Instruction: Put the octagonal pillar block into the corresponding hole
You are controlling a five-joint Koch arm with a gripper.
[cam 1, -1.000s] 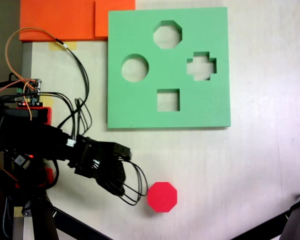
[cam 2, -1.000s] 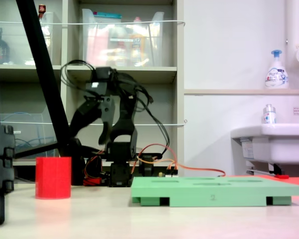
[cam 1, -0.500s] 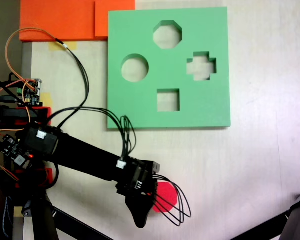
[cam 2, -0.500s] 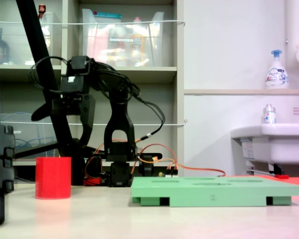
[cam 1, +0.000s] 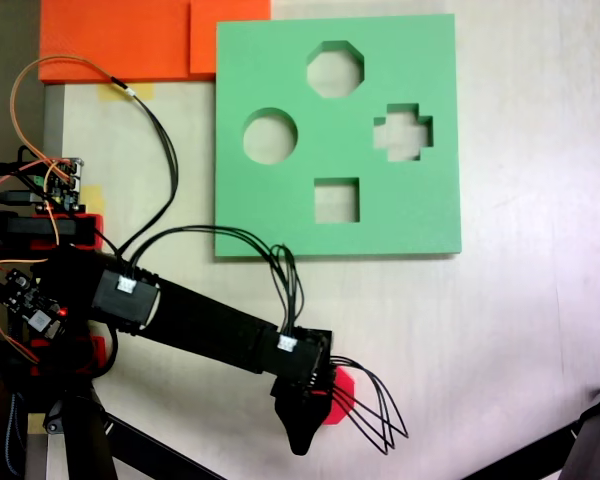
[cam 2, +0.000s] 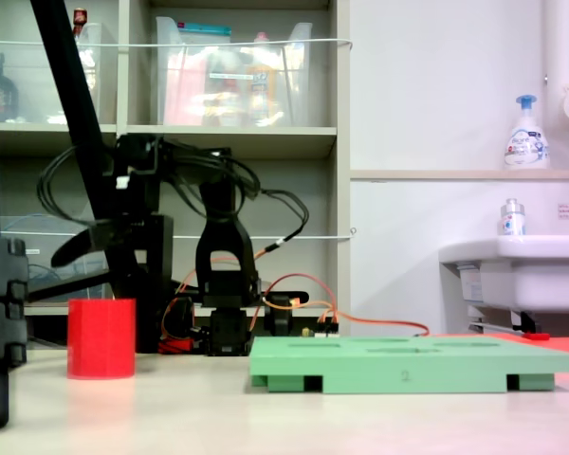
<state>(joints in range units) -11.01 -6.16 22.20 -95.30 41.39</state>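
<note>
We see the octagonal pillar block [cam 1: 341, 386] near the desk's [cam 1: 520, 330] bottom edge, half hidden under the pincer [cam 1: 302, 432], which is open. The block and its octagonal hole [cam 1: 335, 69] lie well apart. Shelves [cam 2: 256, 140] and a sink [cam 2: 512, 270] stand behind.

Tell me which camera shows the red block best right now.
The side-on fixed view: the red octagonal block stands in full sight on the table, with the gripper above it. In the top-down fixed view the arm covers most of the block, leaving a red sliver.
</note>
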